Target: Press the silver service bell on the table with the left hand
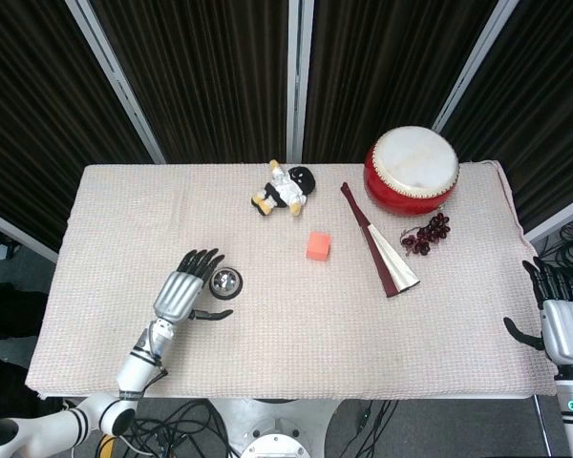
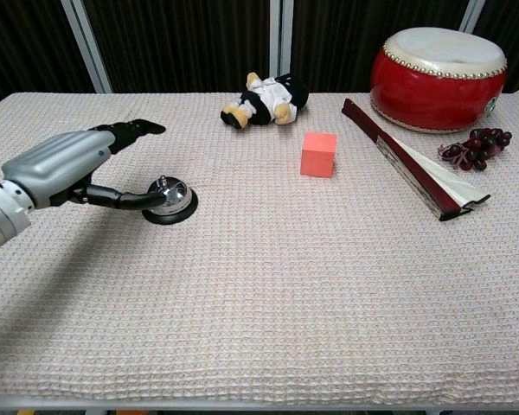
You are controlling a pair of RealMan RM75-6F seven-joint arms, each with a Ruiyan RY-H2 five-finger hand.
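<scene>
The left hand (image 1: 185,292) hovers open and empty just left of the silver service bell (image 1: 225,281), which sits left of centre on the tablecloth (image 1: 296,343). Risk — its thumb may nudge the base sideways instead of pressing the button.

I see a plush doll (image 1: 285,188) at the table's far edge; an orange cube (image 1: 316,245) nearer; a closed fan (image 1: 378,240), grapes (image 1: 428,233), red drum (image 1: 412,170) rightward.

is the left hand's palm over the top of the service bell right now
No. In the head view the left hand sits beside the service bell, on its left, with the bell's top fully uncovered.
</scene>
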